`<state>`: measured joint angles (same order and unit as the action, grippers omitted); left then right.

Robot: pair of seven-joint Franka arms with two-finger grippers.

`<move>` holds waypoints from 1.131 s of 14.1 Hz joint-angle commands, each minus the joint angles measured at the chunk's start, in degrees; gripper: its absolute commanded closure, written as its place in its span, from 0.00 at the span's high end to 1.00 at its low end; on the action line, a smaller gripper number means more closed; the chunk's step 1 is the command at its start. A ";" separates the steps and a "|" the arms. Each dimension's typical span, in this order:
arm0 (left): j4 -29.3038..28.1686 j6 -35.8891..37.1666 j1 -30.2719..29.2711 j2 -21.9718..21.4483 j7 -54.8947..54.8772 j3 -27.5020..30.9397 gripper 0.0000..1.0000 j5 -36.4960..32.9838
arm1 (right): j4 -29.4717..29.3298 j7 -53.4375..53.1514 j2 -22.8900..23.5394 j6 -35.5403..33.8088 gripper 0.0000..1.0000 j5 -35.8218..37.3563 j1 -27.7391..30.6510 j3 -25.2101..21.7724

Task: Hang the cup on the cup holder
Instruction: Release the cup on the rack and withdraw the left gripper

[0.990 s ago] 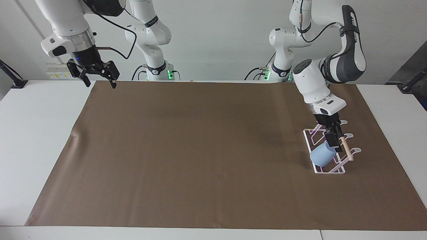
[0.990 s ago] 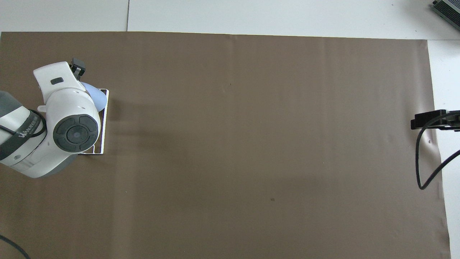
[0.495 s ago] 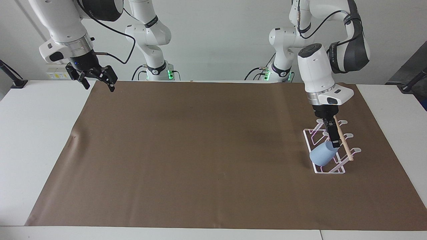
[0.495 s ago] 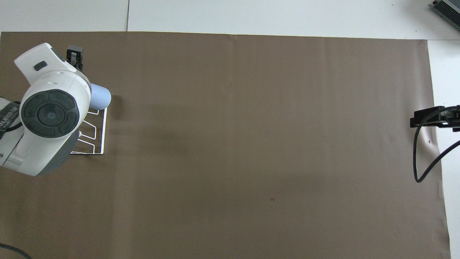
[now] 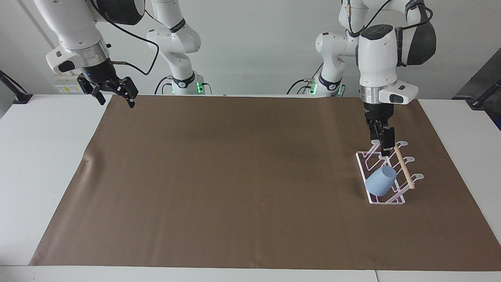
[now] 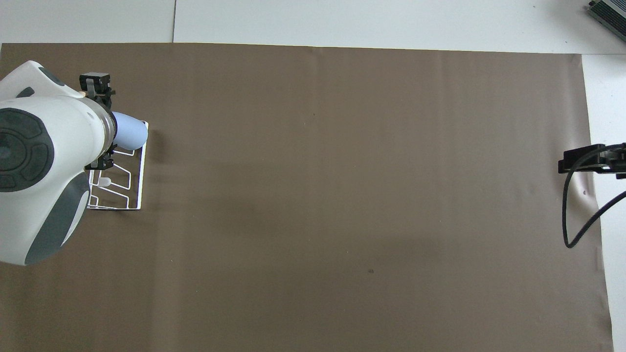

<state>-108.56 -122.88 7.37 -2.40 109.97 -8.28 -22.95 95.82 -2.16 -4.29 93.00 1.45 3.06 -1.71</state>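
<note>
The light-blue cup [image 5: 379, 182] sits tilted on a slanted prong of the white wire cup holder [image 5: 362, 164], at the holder's end farthest from the robots, just under the wooden dowel [image 5: 403, 168]. In the overhead view the cup [image 6: 131, 135] pokes out from under the left arm, over the holder's base [image 6: 140, 181]. My left gripper [image 5: 385, 144] hangs open above the holder's nearer end, clear of the cup and with nothing in it. Held high over the mat's corner at the right arm's end, my right gripper [image 5: 116, 97] is open and empty.
A brown mat [image 5: 235, 176] covers most of the white table [image 5: 39, 156]. The holder stands on the mat toward the left arm's end. A black cable [image 6: 572, 230] hangs from the right arm.
My left gripper has risen from the cup and drawn back toward the robots; the cup stays on its prong. The right gripper has stayed in place.
</note>
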 commanded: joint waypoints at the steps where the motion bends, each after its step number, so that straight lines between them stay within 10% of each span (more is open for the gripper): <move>1: 0.10 6.66 0.80 -2.78 -7.54 0.37 1.00 5.88 | -1.16 -0.92 0.59 -0.80 1.00 -0.40 -1.38 -1.80; 16: 3.36 16.08 -4.99 -3.67 -67.98 2.30 1.00 20.67 | -0.89 -1.98 0.24 -1.42 1.00 -0.57 -2.26 -1.63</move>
<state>-106.03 -109.65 4.03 -5.95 51.41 -6.43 -3.96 95.79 -3.77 -4.27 92.96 1.44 0.99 -3.32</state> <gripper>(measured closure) 0.000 0.000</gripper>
